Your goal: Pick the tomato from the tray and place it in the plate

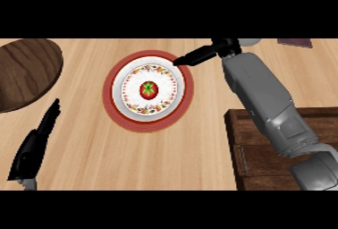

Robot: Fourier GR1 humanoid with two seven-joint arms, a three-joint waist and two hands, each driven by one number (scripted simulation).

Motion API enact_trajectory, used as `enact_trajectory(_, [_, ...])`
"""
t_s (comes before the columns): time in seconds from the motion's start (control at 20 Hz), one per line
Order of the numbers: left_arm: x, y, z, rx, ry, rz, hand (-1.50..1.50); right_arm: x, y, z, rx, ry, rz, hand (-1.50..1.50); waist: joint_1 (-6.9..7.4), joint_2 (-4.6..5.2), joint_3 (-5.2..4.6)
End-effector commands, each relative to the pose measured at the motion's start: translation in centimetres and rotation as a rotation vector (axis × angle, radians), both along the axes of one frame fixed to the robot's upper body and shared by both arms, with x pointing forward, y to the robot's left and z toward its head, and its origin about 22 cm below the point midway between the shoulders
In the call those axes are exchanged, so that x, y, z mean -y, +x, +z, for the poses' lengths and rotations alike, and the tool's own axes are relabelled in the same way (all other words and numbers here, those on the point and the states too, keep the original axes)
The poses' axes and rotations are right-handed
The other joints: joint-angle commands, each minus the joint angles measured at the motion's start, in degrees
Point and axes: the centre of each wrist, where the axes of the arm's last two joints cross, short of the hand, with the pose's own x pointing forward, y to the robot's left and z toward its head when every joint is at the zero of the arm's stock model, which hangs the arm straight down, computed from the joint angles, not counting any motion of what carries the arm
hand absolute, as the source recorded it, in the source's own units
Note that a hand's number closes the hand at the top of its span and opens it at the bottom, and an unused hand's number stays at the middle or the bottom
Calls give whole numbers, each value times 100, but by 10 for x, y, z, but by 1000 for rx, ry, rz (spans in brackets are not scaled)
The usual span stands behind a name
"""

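the counter (165, 152) carries a dark wooden tray (260, 165) at lower right. the right forearm stretches up over it, its right hand (201, 55) with straight, empty fingers above the plate (124, 87) rim. the left hand (33, 147) rests at lower left, fingers straight. the tomato (149, 90) sits in the plate's centre.

Right hand (198, 56) outstretched with straight fingers, left hand (33, 147) resting open at lower left
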Motion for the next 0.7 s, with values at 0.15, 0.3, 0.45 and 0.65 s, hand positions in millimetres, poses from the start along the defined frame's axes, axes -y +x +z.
enact_trajectory(0.15, [-2,5,4,9,-14,-10,0,91,3,-11,92,81,19,-150,38,38,3])
enact_trajectory(0.3, [-6,13,3,13,5,-10,0,100,5,-9,101,44,28,-150,76,69,2])
enact_trajectory(0.45, [-7,-1,13,15,-4,-27,0,131,6,6,112,22,-5,-150,150,43,9])
enact_trajectory(0.65, [-1,10,-1,10,-12,-26,0,144,1,-5,111,35,1,-150,146,90,6])
